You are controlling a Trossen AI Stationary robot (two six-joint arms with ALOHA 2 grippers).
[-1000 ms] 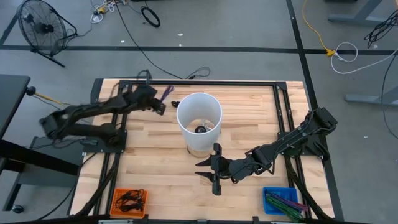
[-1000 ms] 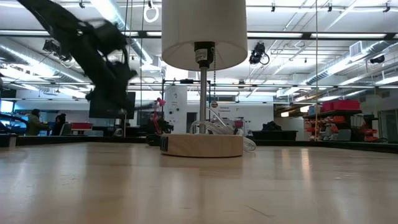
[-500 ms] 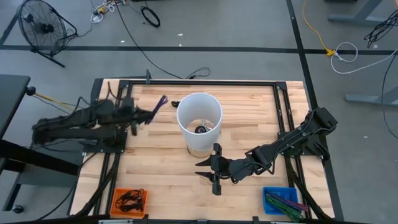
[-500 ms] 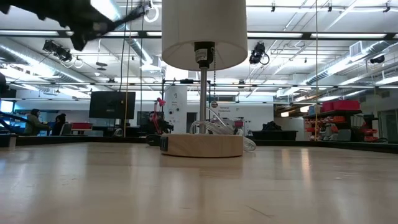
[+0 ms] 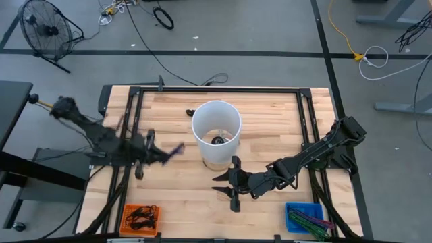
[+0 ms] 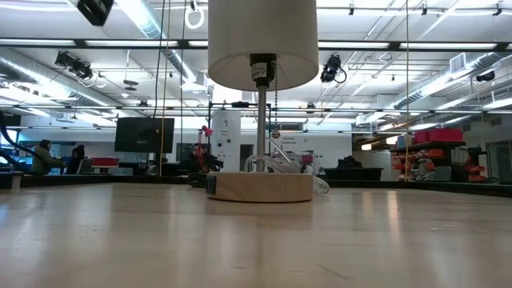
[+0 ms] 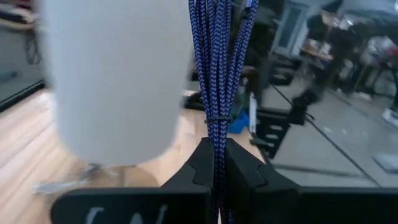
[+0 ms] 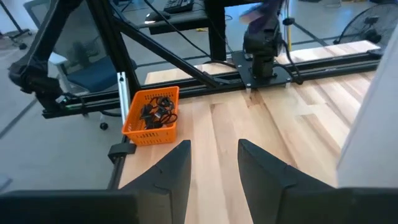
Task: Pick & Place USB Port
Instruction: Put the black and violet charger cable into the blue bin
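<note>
A bundle of blue-purple braided cable (image 7: 214,74) sticks out ahead of my left gripper (image 5: 160,154), which is shut on it above the table's left side, left of the lamp. The lamp has a white shade (image 5: 216,125) and a wooden base (image 6: 260,186) standing on the table. The base has a dark patch at its left end (image 6: 210,184); whether that is the USB port I cannot tell. My right gripper (image 5: 228,183) hovers open just near of the lamp, with nothing between its fingers (image 8: 214,165). My left gripper pinches the cable bundle between its two fingers, a little behind the thin tie (image 7: 214,120) that binds the strands. The fingers lie level and along the bundle. The bundle (image 5: 175,148) sticks out past the fingertips toward the lamp, lifted clear of the table.
An orange basket (image 5: 140,217) with dark bits stands at the near left corner, a blue bin (image 5: 305,217) with cables at the near right. A small black thing (image 5: 190,111) lies behind the lamp. Black frame rails (image 5: 223,90) run round the table.
My left gripper has swung from the far side of the table, behind the lamp, toward the near edge along the left side. It has risen out of the low view and turned toward the lamp, and the cable bundle has gone with it. It has stayed shut.
</note>
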